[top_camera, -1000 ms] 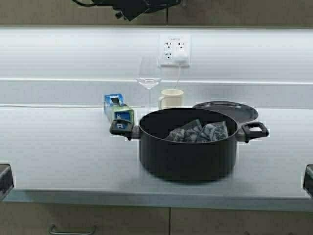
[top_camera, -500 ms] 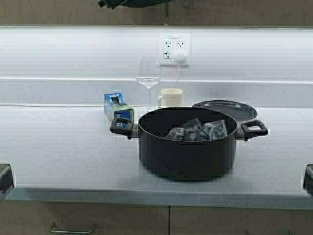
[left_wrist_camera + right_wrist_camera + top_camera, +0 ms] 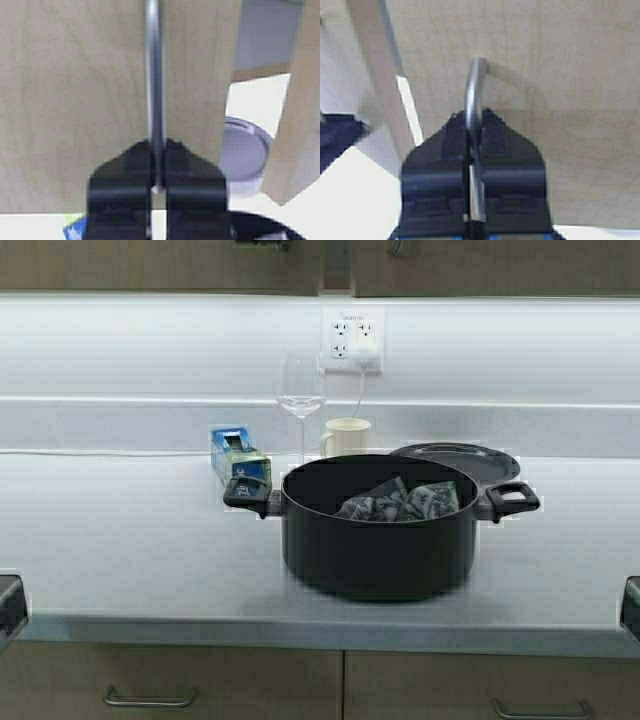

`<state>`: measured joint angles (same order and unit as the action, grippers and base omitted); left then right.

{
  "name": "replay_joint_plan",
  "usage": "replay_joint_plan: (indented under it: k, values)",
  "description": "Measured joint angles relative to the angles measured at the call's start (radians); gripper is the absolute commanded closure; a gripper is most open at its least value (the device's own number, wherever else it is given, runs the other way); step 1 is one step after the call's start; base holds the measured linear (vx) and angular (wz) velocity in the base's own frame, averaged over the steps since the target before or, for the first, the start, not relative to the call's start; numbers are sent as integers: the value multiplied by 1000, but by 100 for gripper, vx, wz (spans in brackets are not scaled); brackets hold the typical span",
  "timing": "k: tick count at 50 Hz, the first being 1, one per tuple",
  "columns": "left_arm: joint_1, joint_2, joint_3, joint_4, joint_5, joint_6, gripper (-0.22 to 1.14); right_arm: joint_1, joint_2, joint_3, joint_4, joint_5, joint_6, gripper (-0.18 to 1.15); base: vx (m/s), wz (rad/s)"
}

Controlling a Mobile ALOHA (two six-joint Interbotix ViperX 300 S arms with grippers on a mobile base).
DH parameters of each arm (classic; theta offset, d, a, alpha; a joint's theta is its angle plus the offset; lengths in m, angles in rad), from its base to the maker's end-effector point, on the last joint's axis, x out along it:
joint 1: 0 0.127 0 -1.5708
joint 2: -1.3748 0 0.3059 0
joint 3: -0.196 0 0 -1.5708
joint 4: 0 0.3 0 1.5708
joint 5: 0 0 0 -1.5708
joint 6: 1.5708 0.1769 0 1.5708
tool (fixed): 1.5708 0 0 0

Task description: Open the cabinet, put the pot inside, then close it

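Left end effector [image 3: 157,175] is clamped on the slim bar handle [image 3: 154,70] of one door of the cabinet [image 3: 75,100]; right end effector [image 3: 474,165] is clamped likewise on the other handle [image 3: 472,95]. Doors look rigid; the thin smooth bars may slip. The pot [image 3: 380,540] sits on the surface [image 3: 120,550] below, probably heavy; best taken by its loop handles [image 3: 512,499].

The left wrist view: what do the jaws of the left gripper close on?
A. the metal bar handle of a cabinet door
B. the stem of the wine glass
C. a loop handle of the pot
A: the left gripper is shut on the bar handle of the cabinet door.
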<state>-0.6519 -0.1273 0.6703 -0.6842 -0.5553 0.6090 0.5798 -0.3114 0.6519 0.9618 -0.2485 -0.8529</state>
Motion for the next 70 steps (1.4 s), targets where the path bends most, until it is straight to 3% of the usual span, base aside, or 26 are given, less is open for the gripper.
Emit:
replay_joint_plan:
  k: [12, 24, 50, 70]
  values:
    - [54, -95, 60, 15, 118, 12, 89, -95, -72, 29, -43, 172, -2, 90, -7, 1]
    - [114, -193, 101, 37, 233, 14, 89, -155, -130, 69, -66, 230, 0, 90, -10, 3]
    - [330, -337, 156, 81, 420, 14, 89, -333, -183, 84, -133, 423, 0, 90, -11, -6]
    - [486, -388, 175, 80, 502, 12, 88, -440, -190, 80, -181, 443, 31, 89, -15, -8]
